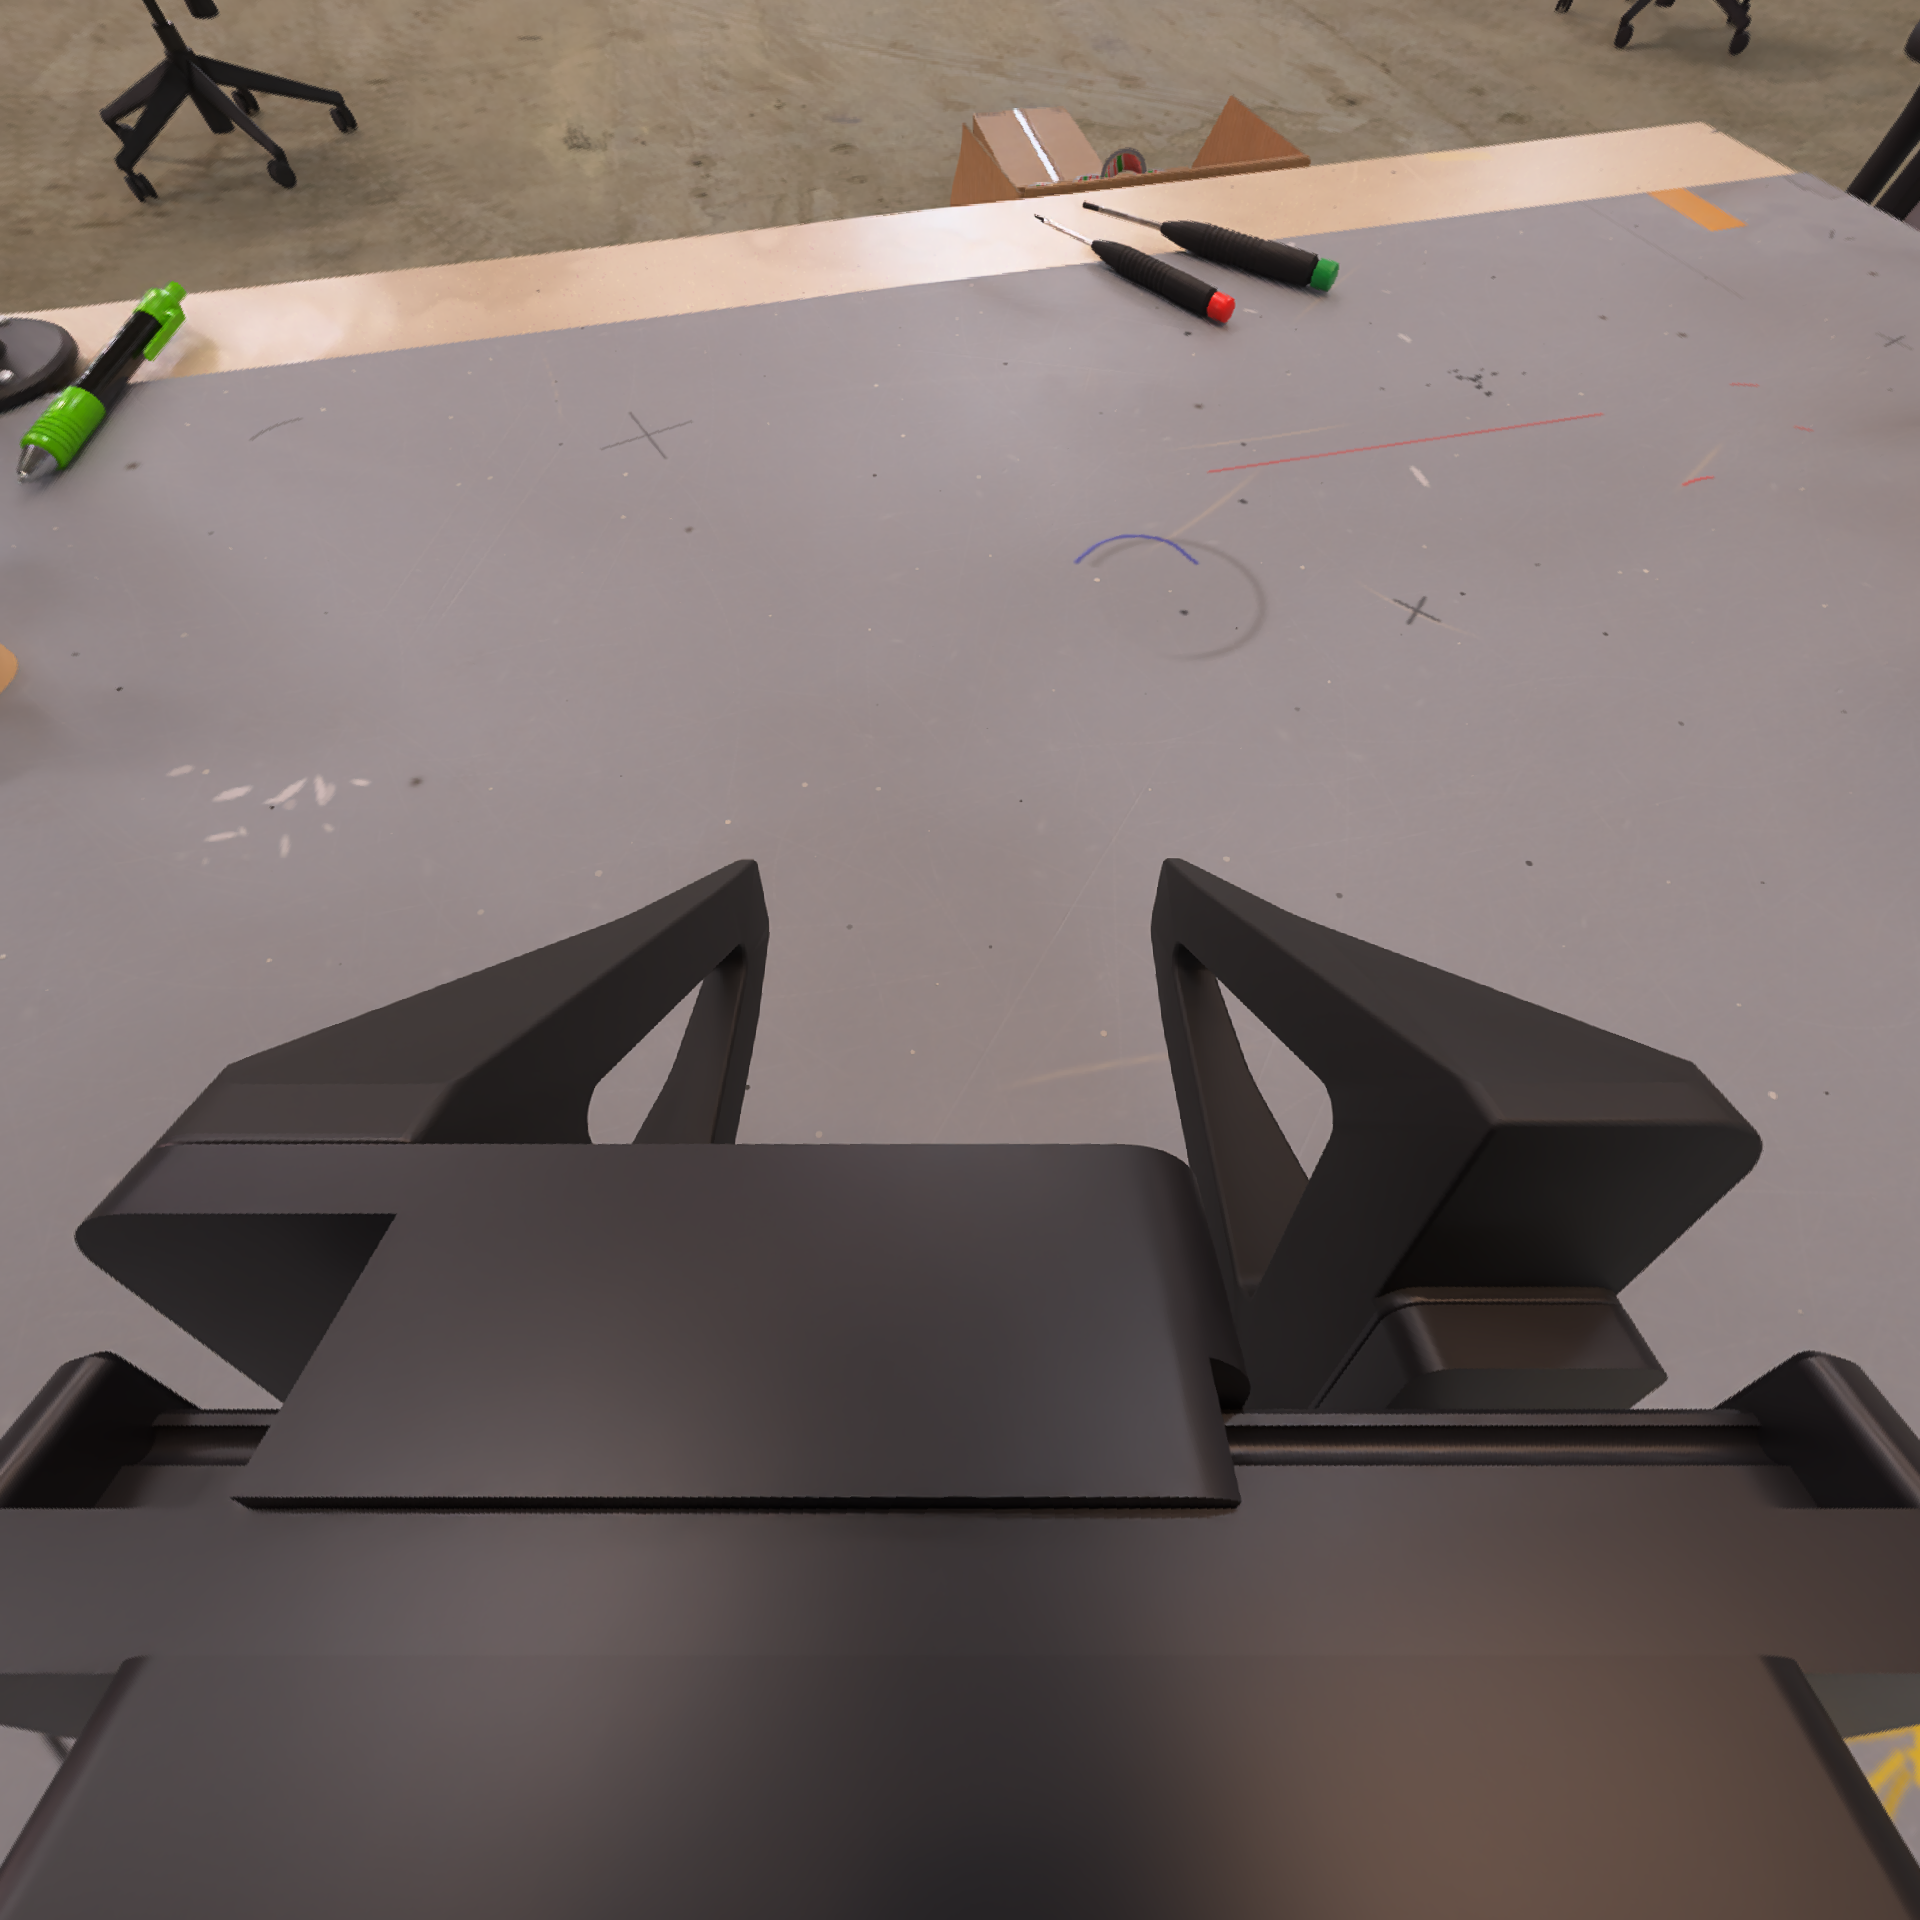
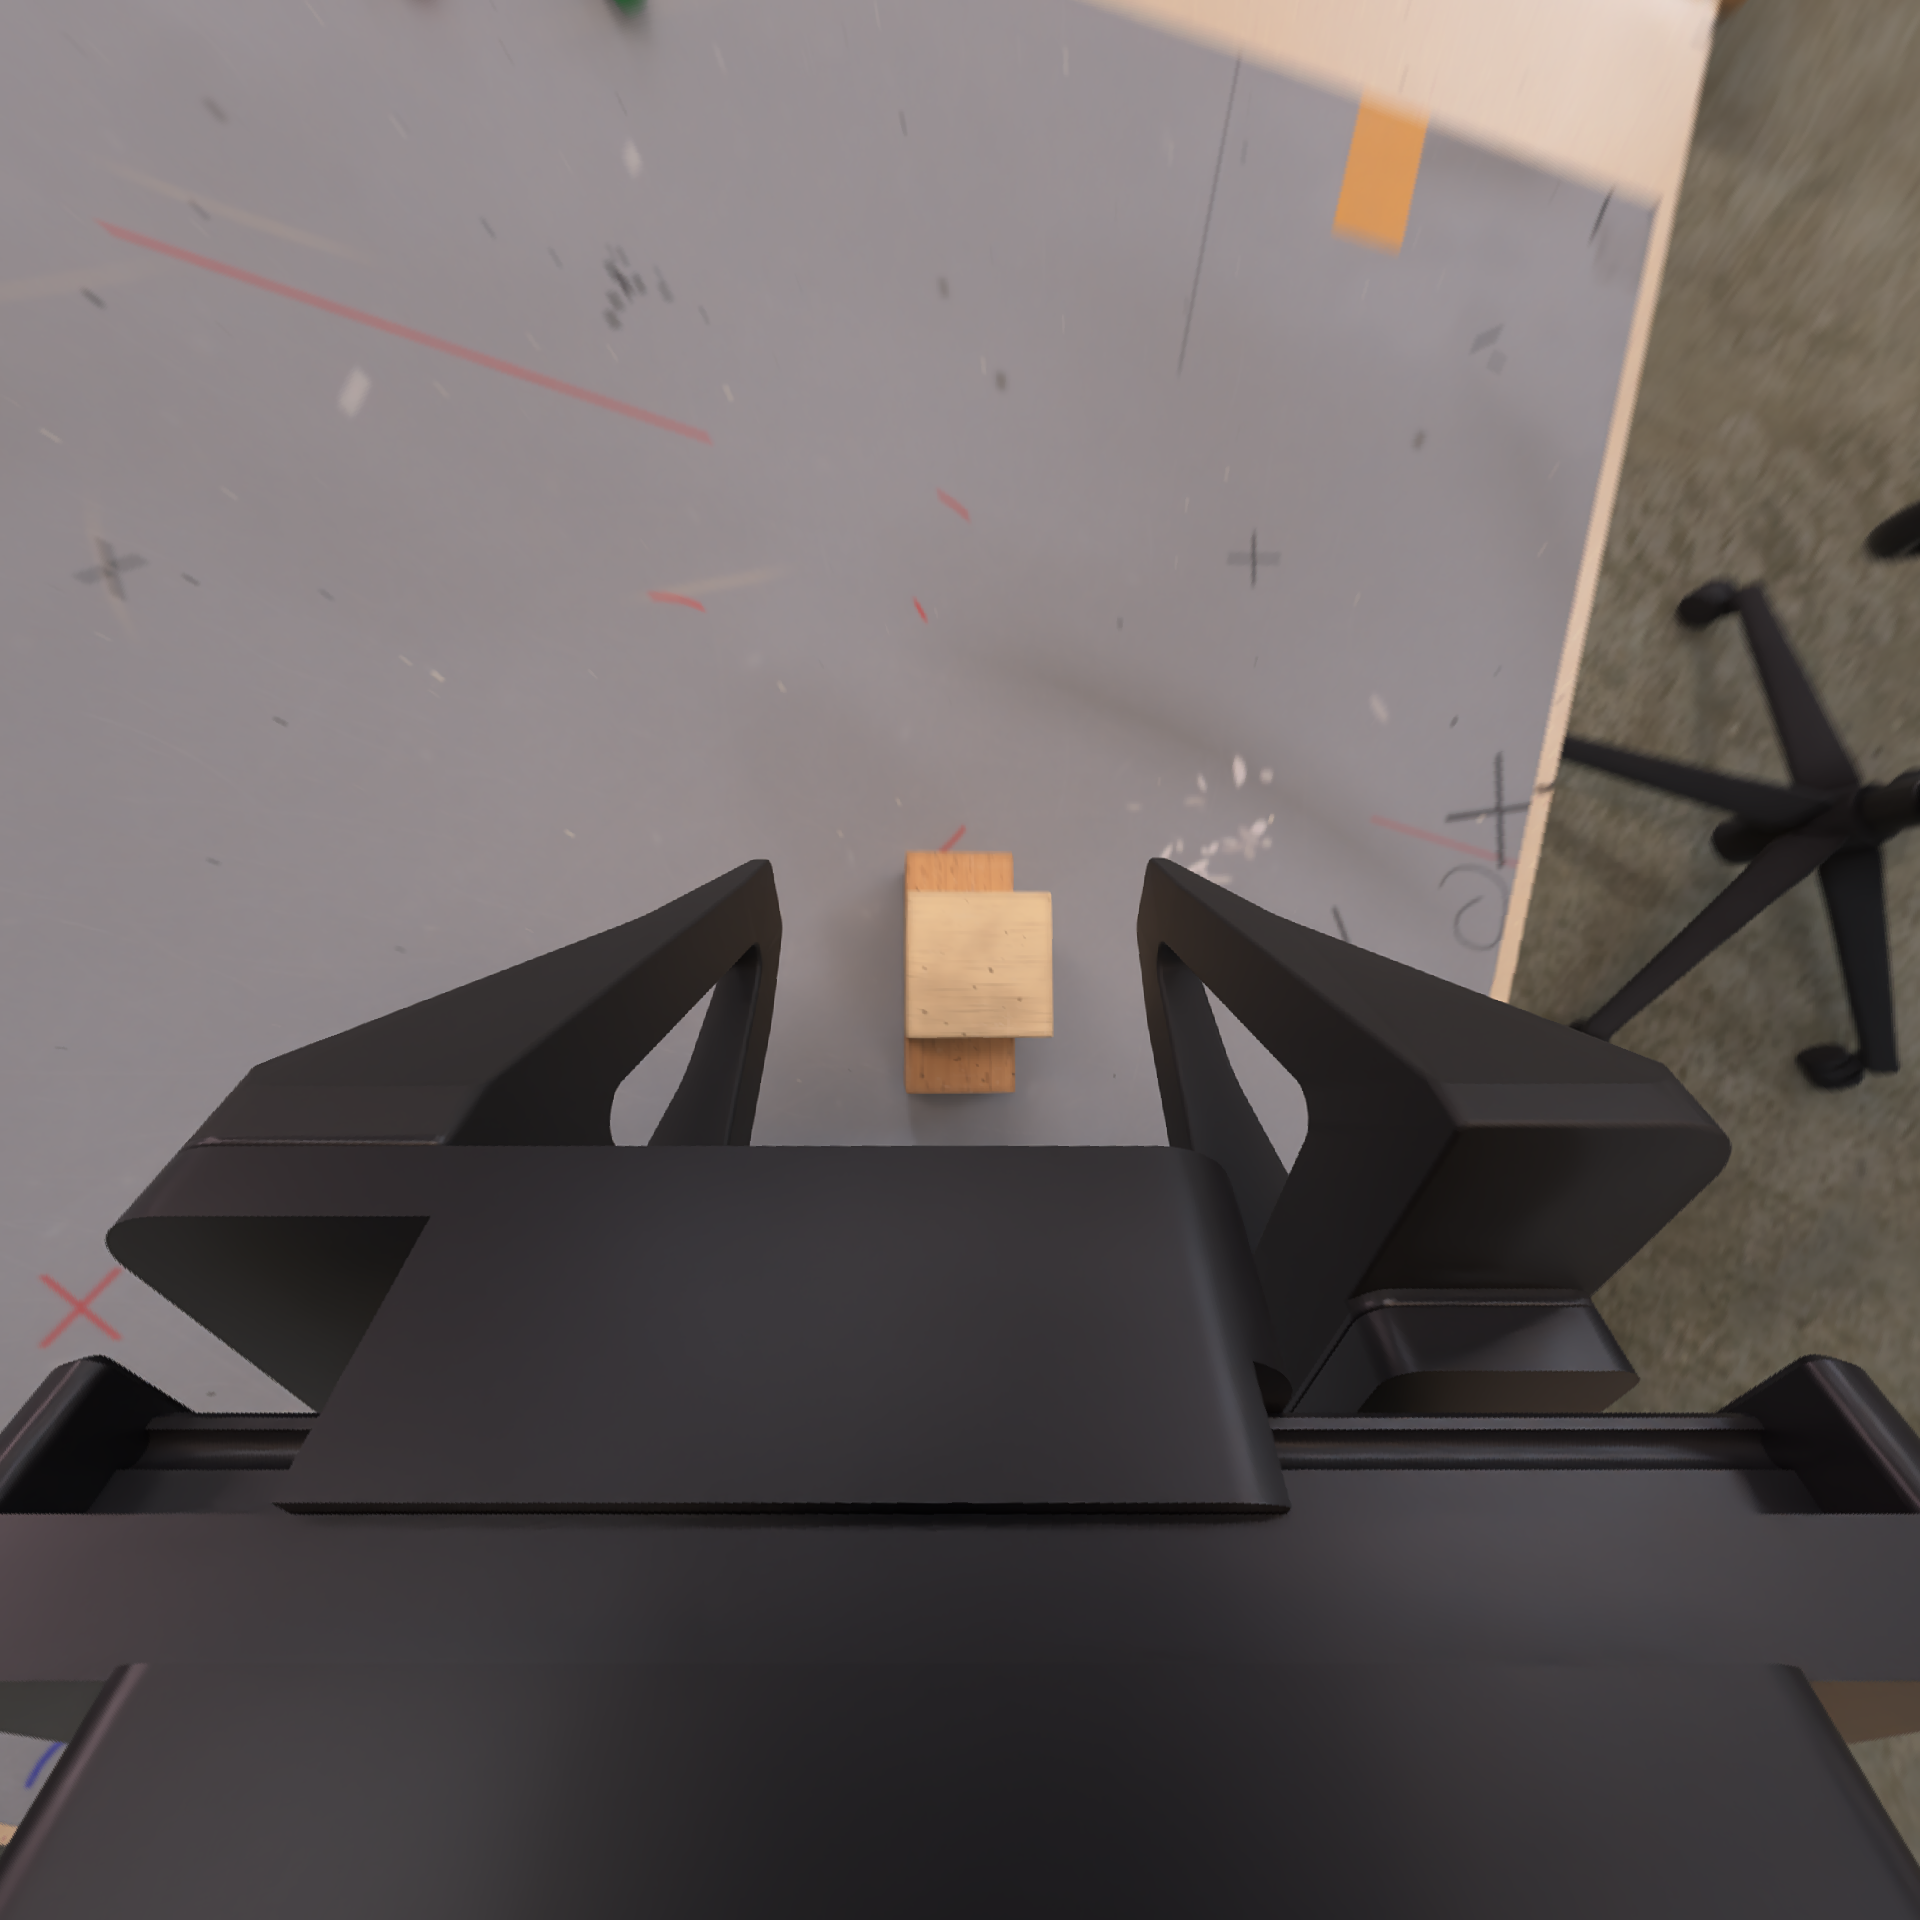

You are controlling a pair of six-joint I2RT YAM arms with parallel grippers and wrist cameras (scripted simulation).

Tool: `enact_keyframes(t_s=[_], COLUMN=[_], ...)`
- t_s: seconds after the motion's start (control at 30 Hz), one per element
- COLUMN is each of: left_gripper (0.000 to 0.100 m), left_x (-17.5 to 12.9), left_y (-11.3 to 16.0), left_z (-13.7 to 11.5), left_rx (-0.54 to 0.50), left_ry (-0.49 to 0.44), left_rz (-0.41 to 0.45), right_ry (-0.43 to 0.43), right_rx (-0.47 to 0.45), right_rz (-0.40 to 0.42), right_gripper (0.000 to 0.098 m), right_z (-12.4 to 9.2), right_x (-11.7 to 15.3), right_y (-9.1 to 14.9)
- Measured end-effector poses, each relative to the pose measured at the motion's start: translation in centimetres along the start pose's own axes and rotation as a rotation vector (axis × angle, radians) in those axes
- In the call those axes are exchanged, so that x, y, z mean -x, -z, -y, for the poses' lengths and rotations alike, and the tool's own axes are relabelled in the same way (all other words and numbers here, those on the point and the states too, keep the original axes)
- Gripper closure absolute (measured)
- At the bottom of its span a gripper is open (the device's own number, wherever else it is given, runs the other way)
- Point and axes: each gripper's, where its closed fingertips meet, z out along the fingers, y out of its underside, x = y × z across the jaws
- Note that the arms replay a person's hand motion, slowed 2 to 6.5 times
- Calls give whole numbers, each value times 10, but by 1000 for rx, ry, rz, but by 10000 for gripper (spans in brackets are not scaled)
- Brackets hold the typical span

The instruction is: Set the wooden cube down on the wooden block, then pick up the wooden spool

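The wooden cube is seen resting on the wooden block, overhanging toward the table's right edge. Both the right gripper and the left gripper are spread and empty. The cube could be knocked off if brushed. Only a bit of a spool is seen, at the left edge of the left wrist camera.

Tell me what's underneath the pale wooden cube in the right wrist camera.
The darker wooden block lies under the wooden cube, its two ends sticking out. The cube covers the block's middle, so the contact there is hidden.
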Motion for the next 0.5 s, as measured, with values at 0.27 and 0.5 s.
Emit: enact_keyframes(t_s=[0.27,0.5], left_gripper=[372,370], left_x=[1,3], left_y=[0,-1], left_z=[0,3], left_rx=[-2,-4], left_ry=[-6,-11], left_rz=[8,21], right_ry=[92,130], right_rx=[-339,-562], right_rz=[-10,64], right_gripper=[413,389], right_z=[63,79], right_x=[48,123], right_y=[73,106])
